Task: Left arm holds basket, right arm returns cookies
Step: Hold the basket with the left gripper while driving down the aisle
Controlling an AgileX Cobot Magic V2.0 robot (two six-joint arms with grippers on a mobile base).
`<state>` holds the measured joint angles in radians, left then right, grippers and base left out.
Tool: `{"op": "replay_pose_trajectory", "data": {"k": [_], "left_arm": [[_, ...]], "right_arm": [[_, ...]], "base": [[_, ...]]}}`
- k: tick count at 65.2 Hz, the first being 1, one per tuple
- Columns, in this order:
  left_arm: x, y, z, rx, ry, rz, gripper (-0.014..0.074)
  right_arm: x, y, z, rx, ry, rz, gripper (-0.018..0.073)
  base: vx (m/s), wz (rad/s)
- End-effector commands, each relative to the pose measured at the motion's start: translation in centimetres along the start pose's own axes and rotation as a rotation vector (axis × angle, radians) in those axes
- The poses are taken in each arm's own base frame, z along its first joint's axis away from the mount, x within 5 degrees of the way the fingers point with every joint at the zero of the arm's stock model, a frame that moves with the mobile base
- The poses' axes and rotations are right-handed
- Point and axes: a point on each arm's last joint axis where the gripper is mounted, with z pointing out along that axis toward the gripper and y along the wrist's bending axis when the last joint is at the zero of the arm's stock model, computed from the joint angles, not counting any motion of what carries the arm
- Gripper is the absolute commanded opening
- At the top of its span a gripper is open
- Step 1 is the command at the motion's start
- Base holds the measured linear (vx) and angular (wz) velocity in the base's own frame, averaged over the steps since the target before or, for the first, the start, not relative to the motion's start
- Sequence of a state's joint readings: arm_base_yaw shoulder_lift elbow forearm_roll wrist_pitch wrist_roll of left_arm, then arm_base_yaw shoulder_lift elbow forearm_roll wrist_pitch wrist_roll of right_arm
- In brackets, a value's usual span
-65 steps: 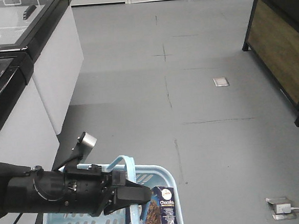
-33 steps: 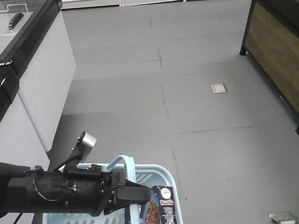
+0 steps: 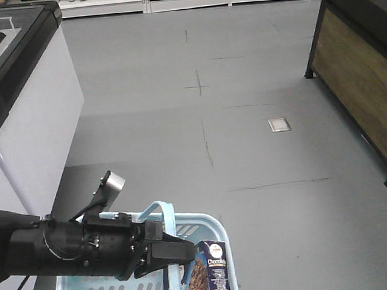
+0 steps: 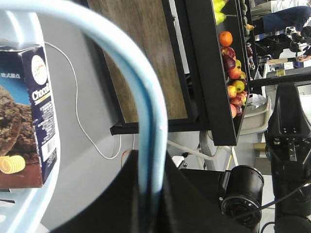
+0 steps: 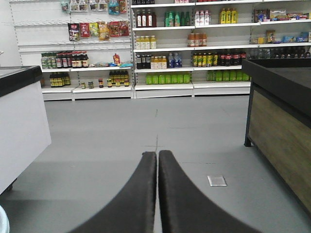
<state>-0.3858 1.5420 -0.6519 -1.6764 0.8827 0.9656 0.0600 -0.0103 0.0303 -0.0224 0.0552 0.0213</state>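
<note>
**Basket hooked, cookie boxes riding inside**

Front view: the left gripper (image 3: 173, 251) is clamped narrow on the hoop handle (image 3: 159, 210) of the one basket (image 3: 221, 232). Two boxes of cookies (image 3: 214, 276) stand just past the fingertips, inside the basket. Their long axes are vertical and their printed faces are toward the camera. Ahead is open grey floor (image 3: 248, 168), with a white cabinet (image 3: 39, 122) off to the left and a wooden-sided stand (image 3: 355, 87) to the right.

Left wrist view: the handle arcs out from between the closed fingers. The cookies are beside it, and there's a fruit rack (image 4: 233, 73) beyond.

Right wrist view: the right gripper (image 5: 157, 155) is pinched together and holds nothing. Plenty of floor runs ahead up to the stocked shelves (image 5: 194, 43).
</note>
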Motion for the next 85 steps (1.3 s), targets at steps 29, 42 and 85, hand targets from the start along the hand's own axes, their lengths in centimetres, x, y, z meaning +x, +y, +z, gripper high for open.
{"op": "replay_pose_trajectory", "data": {"k": [29, 42, 85], "left_arm": [[-0.5, -2.58, -0.74, 0.133, -0.046, 0.013, -0.0008], [-0.5, -2.58, -0.74, 0.133, -0.046, 0.013, -0.0008], [-0.5, -2.58, -0.74, 0.133, -0.046, 0.013, -0.0008]], "right_arm": [[-0.76, 0.02, -0.13, -0.002, -0.087, -0.01, -0.0008], [-0.76, 0.02, -0.13, -0.002, -0.087, -0.01, -0.0008], [-0.76, 0.02, -0.13, -0.002, -0.087, -0.01, -0.0008]], "base": [[0.3, 0.06], [0.32, 0.07], [0.33, 0.01]]}}
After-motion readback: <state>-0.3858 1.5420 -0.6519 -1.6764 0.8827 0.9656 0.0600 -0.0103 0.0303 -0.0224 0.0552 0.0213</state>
